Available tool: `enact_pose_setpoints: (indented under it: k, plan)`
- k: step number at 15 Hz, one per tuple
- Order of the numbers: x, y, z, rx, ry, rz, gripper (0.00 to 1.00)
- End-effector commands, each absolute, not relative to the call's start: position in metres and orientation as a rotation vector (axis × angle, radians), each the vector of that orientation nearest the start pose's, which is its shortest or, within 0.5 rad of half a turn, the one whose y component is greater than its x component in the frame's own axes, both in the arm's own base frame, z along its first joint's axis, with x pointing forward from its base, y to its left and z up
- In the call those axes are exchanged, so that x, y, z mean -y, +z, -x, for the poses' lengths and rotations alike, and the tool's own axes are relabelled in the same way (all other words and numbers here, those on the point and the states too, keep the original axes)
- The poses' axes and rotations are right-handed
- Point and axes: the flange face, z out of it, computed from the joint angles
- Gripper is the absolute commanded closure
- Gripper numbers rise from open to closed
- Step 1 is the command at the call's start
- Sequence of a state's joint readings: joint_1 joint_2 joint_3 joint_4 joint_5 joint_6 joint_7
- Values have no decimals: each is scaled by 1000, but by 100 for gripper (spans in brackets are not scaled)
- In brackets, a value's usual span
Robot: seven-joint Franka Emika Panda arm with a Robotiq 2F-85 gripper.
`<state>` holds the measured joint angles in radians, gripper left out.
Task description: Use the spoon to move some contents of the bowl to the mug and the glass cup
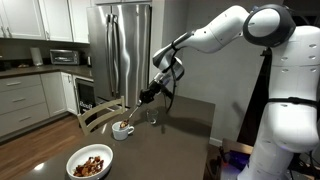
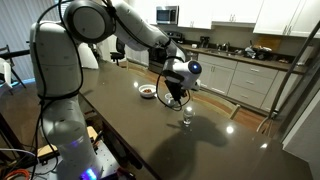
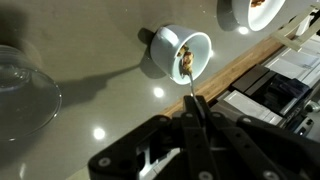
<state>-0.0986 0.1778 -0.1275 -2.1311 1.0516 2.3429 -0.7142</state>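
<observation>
One each: spoon, bowl, mug, glass cup

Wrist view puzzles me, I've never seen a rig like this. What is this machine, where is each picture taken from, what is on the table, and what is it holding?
This is a white robot arm working at a dark table in a kitchen. Two pictures come from cameras standing in the room. The third looks down from the arm's wrist, so the dark tool fills its bottom edge. The tool is shut on the handle of a slim spoon, whose tip sits over the opening of a small white mug; brown pieces show there. Also on the table are a clear glass cup beside the mug and a wide white bowl holding the brown chunky contents.
</observation>
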Motion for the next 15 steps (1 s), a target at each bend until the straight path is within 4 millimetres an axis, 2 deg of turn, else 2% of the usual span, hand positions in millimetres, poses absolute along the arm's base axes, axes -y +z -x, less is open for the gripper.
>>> enact_pose_setpoints:
  k: [1,9,15]
  plan:
    - [103,350,-559,-334,-461,2491,97]
    - [85,368,-561,-285,-437,2556,97]
    - [76,373,-563,-267,-413,2621,97]
